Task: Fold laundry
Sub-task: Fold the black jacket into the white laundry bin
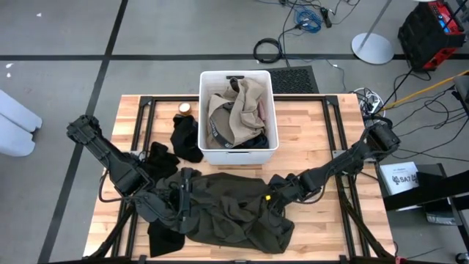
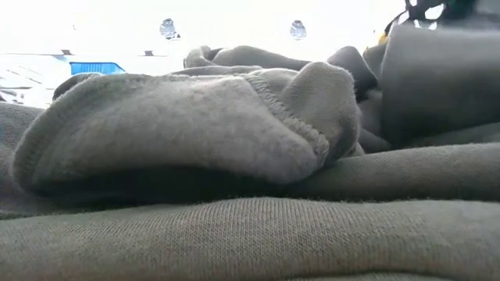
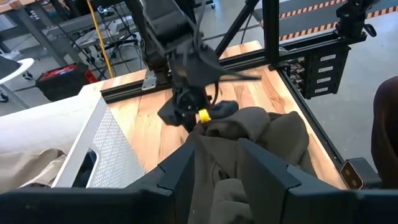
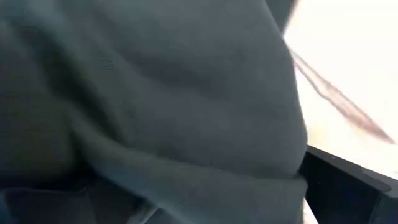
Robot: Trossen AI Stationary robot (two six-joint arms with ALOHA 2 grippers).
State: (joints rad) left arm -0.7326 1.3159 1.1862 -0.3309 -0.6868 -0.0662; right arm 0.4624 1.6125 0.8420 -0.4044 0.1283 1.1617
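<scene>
Folding has barely begun: the olive-grey garment lies crumpled on the worktop between the left gripper, jaws part open above it, and the right gripper, jaws apart beside it, while more clothes wait in the bin

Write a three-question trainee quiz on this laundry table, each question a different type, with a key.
1. True or false: the white bin is empty.
2. Multiple choice: the large dark olive-grey garment lies (A) inside the bin, (B) on the table's near half between the two arms, (C) on the floor.
3. Short answer: what does the left end effector have between its fingers?

Key
1. False: beige-tan cloth fills it.
2. B.
3. Nothing: the olive-grey garment lies beyond them, seen in the left wrist view; the right end effector sits at the garment's right side.
</scene>
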